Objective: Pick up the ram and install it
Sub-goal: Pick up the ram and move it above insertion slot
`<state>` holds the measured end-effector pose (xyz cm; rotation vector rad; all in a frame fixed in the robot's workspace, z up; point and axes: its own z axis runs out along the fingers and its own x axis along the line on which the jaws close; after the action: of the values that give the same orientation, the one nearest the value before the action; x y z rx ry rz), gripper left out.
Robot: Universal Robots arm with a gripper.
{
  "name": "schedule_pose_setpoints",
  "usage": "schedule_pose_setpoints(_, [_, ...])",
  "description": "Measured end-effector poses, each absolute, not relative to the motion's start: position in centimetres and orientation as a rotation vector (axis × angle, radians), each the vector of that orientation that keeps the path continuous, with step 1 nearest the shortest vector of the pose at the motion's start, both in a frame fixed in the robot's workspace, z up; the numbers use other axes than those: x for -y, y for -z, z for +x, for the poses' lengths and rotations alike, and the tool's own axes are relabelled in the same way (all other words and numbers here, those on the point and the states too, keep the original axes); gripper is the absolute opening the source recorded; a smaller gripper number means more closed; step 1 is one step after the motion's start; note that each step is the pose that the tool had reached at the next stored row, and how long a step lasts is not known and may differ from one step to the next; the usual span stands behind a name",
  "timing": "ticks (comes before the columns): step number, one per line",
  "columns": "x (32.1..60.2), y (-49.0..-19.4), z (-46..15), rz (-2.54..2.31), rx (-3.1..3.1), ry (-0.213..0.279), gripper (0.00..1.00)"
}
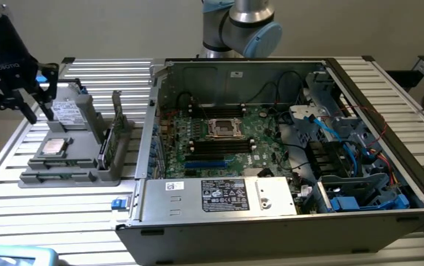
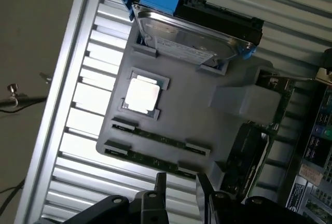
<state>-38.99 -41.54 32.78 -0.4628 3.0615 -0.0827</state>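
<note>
Two ram sticks stand on edge in the front slots of a grey fixture tray (image 1: 79,152). They are thin green strips: one ram stick (image 2: 158,137) and a second ram stick (image 2: 150,159) beside it, also seen as the ram sticks (image 1: 58,164) in the exterior view. My black gripper (image 1: 41,113) hangs above the tray's front end, over the sticks. In the wrist view the gripper (image 2: 180,178) is open, its two fingers (image 2: 161,185) well above the sticks with nothing between them.
The tray also holds a hard drive (image 2: 194,40), a square silver processor (image 2: 141,94) and an upright expansion card (image 1: 114,136). At the exterior view's right lies an open computer case (image 1: 286,221) with its motherboard (image 1: 227,138), black memory slots (image 1: 220,145) and cables.
</note>
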Motion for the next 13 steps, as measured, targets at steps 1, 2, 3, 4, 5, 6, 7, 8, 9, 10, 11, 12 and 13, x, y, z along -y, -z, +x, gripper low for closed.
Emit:
schedule_pose_setpoints(1, [41.54,-32.78,-38.99,-0.490,-3.057,0.082,0.36])
schedule_pose_setpoints(2, [41.54,-32.78,-38.99,-0.518,-3.052,0.082,0.36])
schedule_pose_setpoints(3, [41.54,-32.78,-38.99,-0.545,-3.046,0.083,0.36])
schedule_pose_setpoints(4, [41.55,-32.77,-38.98,-0.573,-3.041,0.084,0.36])
schedule_pose_setpoints(5, [41.55,-32.78,-38.99,-0.600,-3.036,0.086,0.36])
schedule_pose_setpoints(6, [41.55,-32.78,-39.00,-0.629,-3.030,0.087,0.36])
schedule_pose_setpoints(7, [41.55,-32.78,-39.01,-0.656,-3.024,0.087,0.36])
schedule_pose_setpoints(8, [41.54,-32.78,-39.01,-0.683,-3.017,0.087,0.36])
schedule_pose_setpoints(9, [41.54,-32.78,-39.01,-0.710,-3.010,0.086,0.36])
schedule_pose_setpoints(10, [41.54,-32.79,-39.02,-0.737,-3.003,0.086,0.36])
schedule_pose_setpoints(11, [41.54,-32.78,-39.02,-0.764,-2.996,0.085,0.36])
schedule_pose_setpoints(12, [41.54,-32.78,-39.01,-0.791,-2.988,0.084,0.36])
schedule_pose_setpoints(13, [41.54,-32.78,-39.01,-0.818,-2.981,0.084,0.36])
